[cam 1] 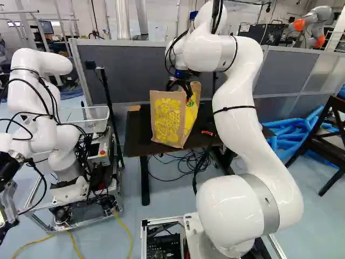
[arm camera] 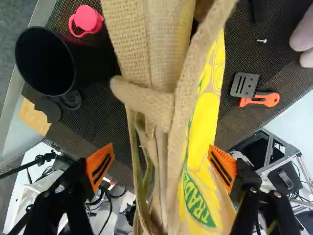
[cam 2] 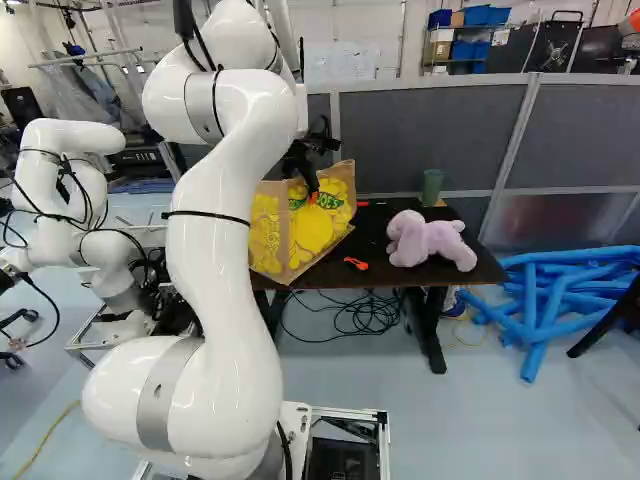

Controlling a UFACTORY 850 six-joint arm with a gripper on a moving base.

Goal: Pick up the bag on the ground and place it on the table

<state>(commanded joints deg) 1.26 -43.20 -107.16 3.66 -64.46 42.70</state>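
Bag (cam 1: 166, 120) stands on the dark tabletop (cam 1: 136, 135), its contents hidden, a black cup (arm camera: 45, 61) beside it. The hand (cam 1: 181, 93) is wide open, its 2 fingers (arm camera: 100, 166) flanking the bag, gripping nothing.

Standing slightly tilted as a tan woven bag (cam 1: 168, 118) with yellow-and-green print, showing a narrow, creased top with a strap crossing it; resting on a dark, black-legged table (cam 2: 374, 235).
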